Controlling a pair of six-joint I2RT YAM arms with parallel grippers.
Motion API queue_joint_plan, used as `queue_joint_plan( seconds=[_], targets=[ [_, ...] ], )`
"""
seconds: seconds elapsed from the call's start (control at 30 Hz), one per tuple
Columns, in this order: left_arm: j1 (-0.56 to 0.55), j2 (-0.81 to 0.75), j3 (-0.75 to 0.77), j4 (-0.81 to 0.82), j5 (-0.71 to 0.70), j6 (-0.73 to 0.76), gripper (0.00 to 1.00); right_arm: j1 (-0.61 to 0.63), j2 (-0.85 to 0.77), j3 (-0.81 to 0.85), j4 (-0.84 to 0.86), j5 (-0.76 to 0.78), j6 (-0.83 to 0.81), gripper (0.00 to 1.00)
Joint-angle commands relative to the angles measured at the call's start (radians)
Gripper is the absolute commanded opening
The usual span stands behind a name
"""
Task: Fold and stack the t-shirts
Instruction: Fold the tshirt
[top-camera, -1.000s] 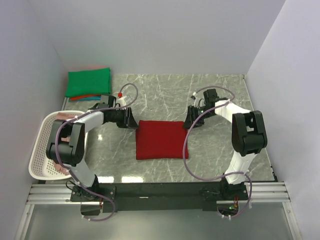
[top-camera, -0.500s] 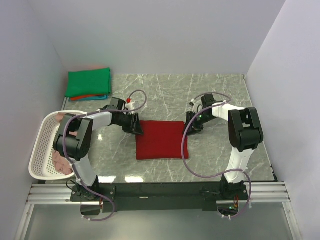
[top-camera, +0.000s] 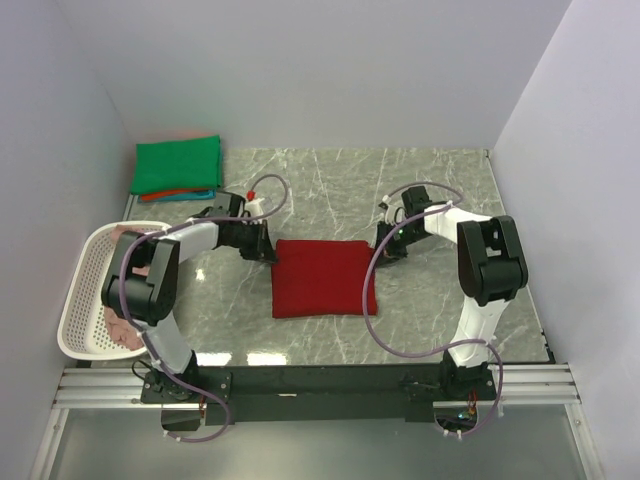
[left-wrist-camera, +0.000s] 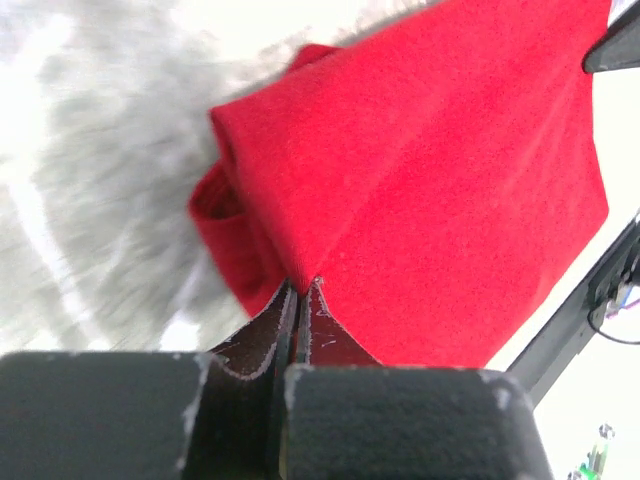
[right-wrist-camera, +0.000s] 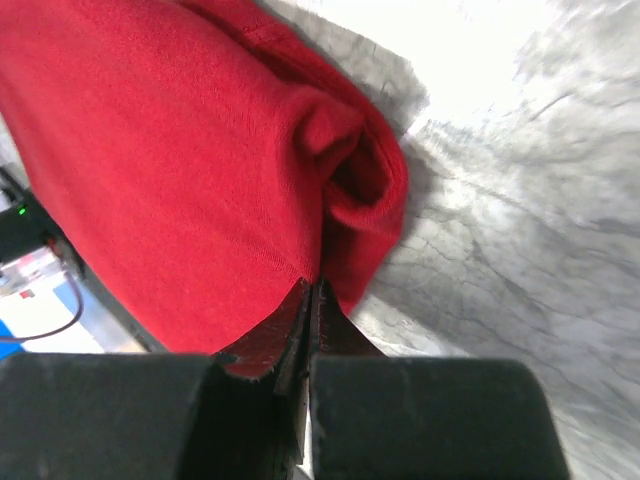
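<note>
A dark red t-shirt (top-camera: 322, 278) lies folded into a rectangle in the middle of the table. My left gripper (top-camera: 268, 250) is at its far left corner. In the left wrist view the left gripper (left-wrist-camera: 302, 285) is shut, and a ridge of the red t-shirt (left-wrist-camera: 430, 170) runs up from its tips. My right gripper (top-camera: 382, 248) is at the far right corner. Seen from the right wrist, the right gripper (right-wrist-camera: 312, 285) is shut too, nipping the red t-shirt (right-wrist-camera: 170, 170) at its folded edge. A folded green t-shirt (top-camera: 178, 165) tops a stack at the back left.
An orange-red t-shirt (top-camera: 165, 194) and a teal edge show under the green one. A white lattice basket (top-camera: 85, 300) at the left edge holds dusty pink cloth (top-camera: 118, 325). Walls close in the table on the left, back and right. The arms' rail runs along the near edge.
Both grippers have gone from open to shut on the red t-shirt's far corners. The left gripper shifted slightly toward the corner; the shirt still lies flat.
</note>
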Motion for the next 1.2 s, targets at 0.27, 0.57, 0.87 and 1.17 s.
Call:
queue_joint_plan(
  seconds=[0.27,0.57,0.87,1.17],
  targets=[
    [0.057,-0.119,-0.028,0.024,0.05,0.05,0.37,-0.008,-0.113,0.046,-0.014,0.038,-0.04,0.32],
    [-0.089,-0.467,-0.248,0.18,0.366,-0.125,0.3,0.082,-0.399,-0.136,0.003,-0.267,0.028,0.36],
    [-0.258,-0.324,-0.43,0.653,0.336,-0.571,0.17,0.307,-0.324,-0.341,0.387,-0.367,0.38,0.14],
    [-0.158,0.002,-0.355,0.422,0.267,-0.3,0.05,0.172,0.027,-0.356,0.344,-0.356,0.247,0.06]
  ],
)
